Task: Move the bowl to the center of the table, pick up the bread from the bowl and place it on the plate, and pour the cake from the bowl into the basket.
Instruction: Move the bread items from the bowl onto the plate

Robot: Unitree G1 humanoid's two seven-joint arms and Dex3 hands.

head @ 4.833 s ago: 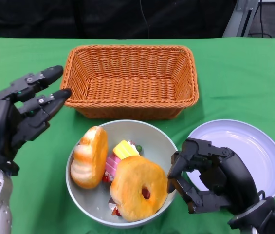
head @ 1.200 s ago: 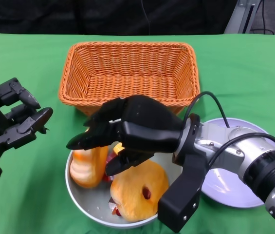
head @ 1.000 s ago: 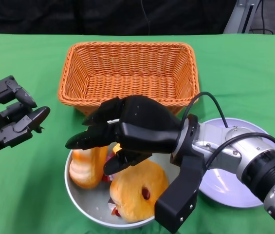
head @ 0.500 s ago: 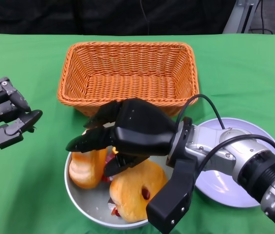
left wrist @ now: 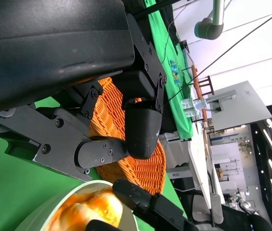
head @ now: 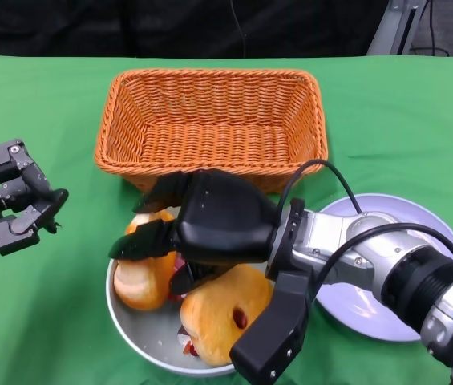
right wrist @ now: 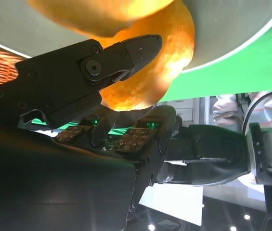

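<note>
The right hand (head: 179, 241) reaches into the bowl (head: 136, 325), fingers spread around the bread (head: 140, 277), not yet clenched; the left hand (head: 6, 204) hovers clenched, holding nothing.

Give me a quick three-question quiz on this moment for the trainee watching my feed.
1. True or false: the plate already has bread on it.
2. Which hand reaches over the bowl? A) left hand B) right hand C) neither
3. Fill in: the basket holds ____.

Key:
1. False; the plate is bare, and both bread pieces lie in the bowl.
2. B; the right hand is spread over the bread, while the left hand is off to the side.
3. Nothing.
</note>
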